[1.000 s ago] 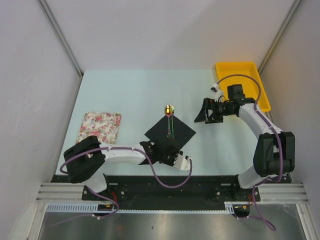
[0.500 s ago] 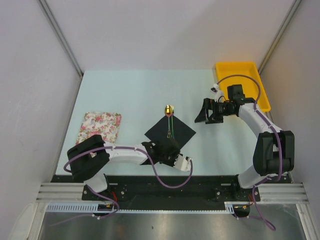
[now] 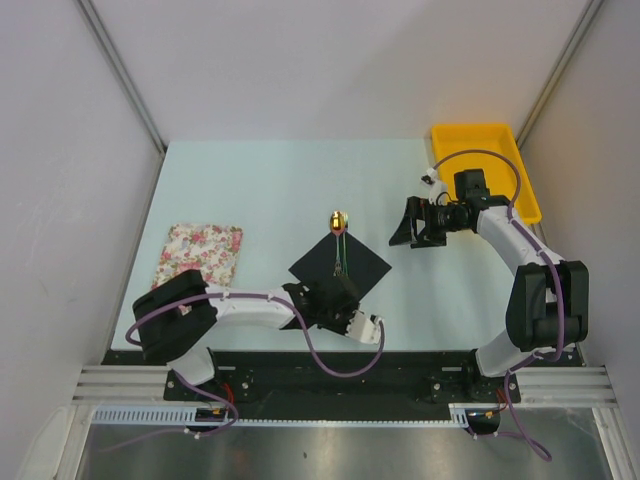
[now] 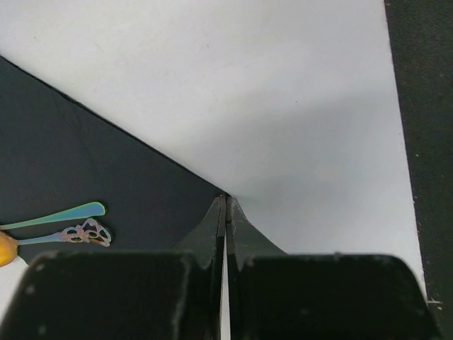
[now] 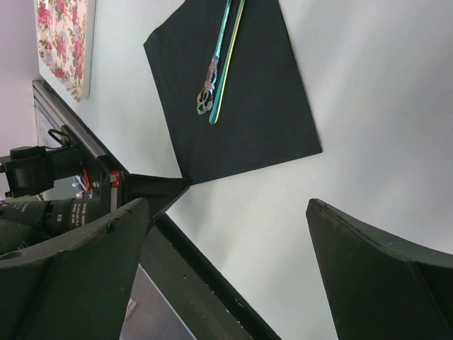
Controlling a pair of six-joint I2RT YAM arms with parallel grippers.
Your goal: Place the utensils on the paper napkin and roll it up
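Note:
The black paper napkin (image 3: 362, 265) lies as a diamond at mid-table. Two utensils (image 3: 341, 252) rest side by side on it, their gold ends past its far corner. My left gripper (image 3: 338, 296) is at the napkin's near corner; in the left wrist view its fingertips (image 4: 225, 198) meet right at that corner of the napkin (image 4: 85, 163), shut on it. The utensils' handles (image 4: 64, 223) show at the left there. My right gripper (image 3: 405, 232) hovers open to the right of the napkin (image 5: 233, 92); its wide jaws (image 5: 228, 205) hold nothing, and the utensils (image 5: 219, 64) show beyond them.
A pink floral cloth mat (image 3: 198, 254) lies at the left of the table. A yellow tray (image 3: 485, 131) sits at the far right corner. A black rail (image 3: 330, 365) runs along the near edge, just in front of the left gripper.
My left gripper's jaws have closed at the napkin's near corner, and its arm has shifted slightly. The right arm, napkin and utensils have stayed put.

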